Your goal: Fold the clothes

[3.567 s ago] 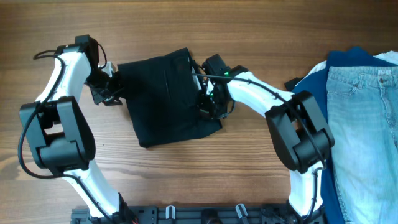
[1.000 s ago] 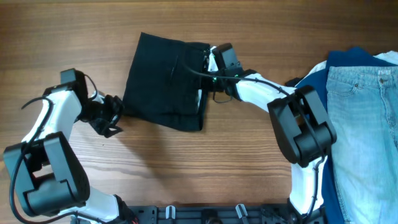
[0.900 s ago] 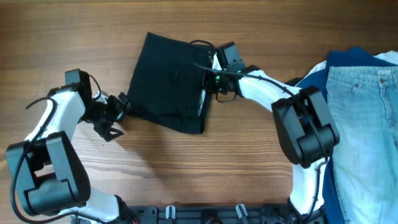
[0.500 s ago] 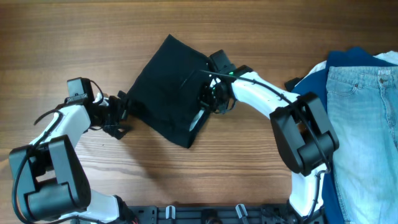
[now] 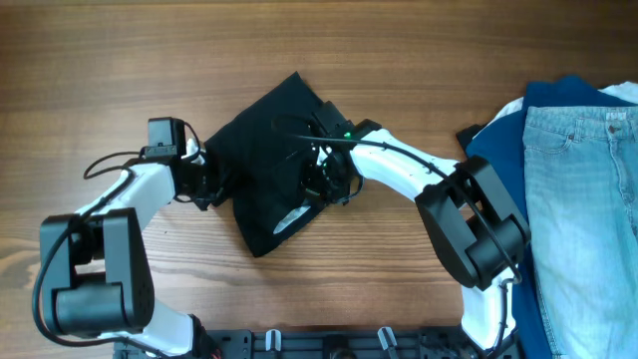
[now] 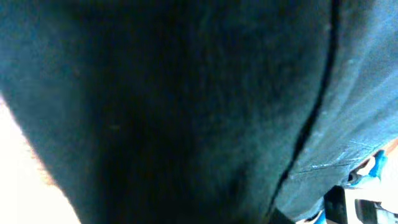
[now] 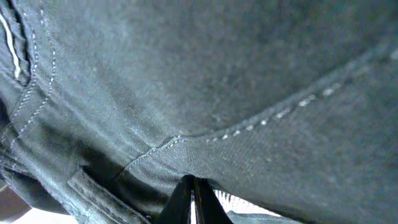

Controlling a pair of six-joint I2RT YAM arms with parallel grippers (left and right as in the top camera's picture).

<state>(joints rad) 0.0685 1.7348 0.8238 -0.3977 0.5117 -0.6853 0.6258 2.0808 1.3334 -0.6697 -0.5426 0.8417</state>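
Overhead: left hand (image 5: 205,183), right hand (image 5: 325,181) touch clothes (image 5: 261,165).

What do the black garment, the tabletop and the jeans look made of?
The black garment looks like matte woven cotton twill: fine weave and pale topstitching show in the right wrist view. The tabletop is wood or wood-look laminate, low sheen, with running grain. The jeans look like faded light blue denim, with seams and pocket stitching.
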